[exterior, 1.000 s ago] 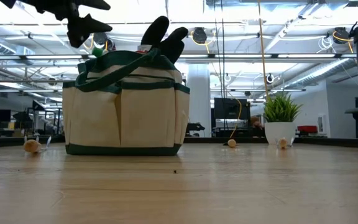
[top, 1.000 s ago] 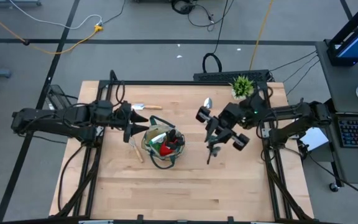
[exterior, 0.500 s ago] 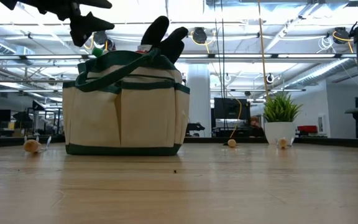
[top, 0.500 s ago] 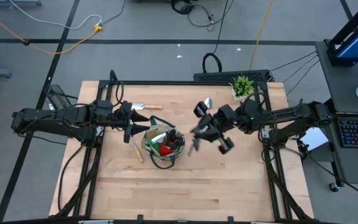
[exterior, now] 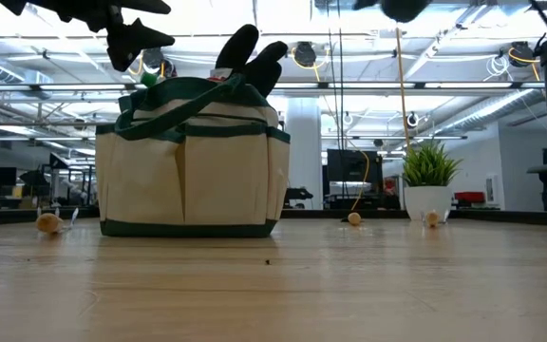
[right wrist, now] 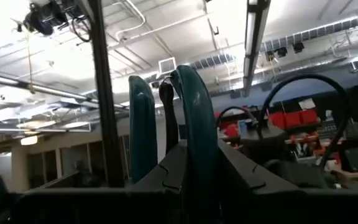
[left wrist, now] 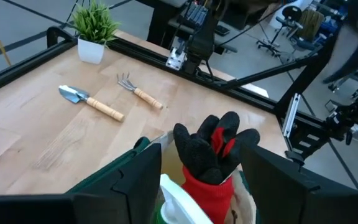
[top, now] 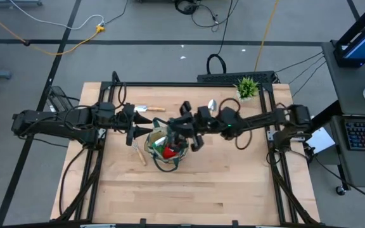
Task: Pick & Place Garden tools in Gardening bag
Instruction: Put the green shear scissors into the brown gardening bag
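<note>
The gardening bag (top: 165, 149) sits mid-surface with its mouth crowded: the red-and-black glove (left wrist: 213, 149) and a green-and-white item (left wrist: 178, 202) stick up from it, the right pincer (top: 184, 131), clamped on teal-handled shears (right wrist: 166, 124), hangs over its right rim, and the left pincer (top: 134, 126) hovers just off its left rim. The near half of the surface (top: 189, 190) is bare, giving wide passage across the front. At the far side stand a potted plant (top: 246, 88) in the right corner, a trowel (top: 211, 105) beside the right arm, a second trowel (top: 147, 109) far left of the bag, and a wooden handle (top: 137, 154) along the bag's left.
</note>
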Controlling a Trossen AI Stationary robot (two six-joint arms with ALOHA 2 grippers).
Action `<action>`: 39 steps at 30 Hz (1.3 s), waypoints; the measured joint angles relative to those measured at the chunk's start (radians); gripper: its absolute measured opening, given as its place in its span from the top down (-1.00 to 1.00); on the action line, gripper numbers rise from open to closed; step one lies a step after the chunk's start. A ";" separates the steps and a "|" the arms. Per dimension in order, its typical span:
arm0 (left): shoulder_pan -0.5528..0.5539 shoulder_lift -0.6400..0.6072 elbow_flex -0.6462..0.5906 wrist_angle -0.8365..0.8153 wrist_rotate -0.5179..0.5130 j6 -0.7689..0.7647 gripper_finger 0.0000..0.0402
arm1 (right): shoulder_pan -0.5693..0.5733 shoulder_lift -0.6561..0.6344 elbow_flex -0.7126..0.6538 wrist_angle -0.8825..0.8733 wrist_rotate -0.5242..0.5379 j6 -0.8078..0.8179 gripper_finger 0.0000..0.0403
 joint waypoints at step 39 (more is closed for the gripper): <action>-0.058 -0.246 0.000 -0.352 -0.109 0.007 -0.12 | -0.123 0.396 0.217 -0.078 0.167 -0.103 0.78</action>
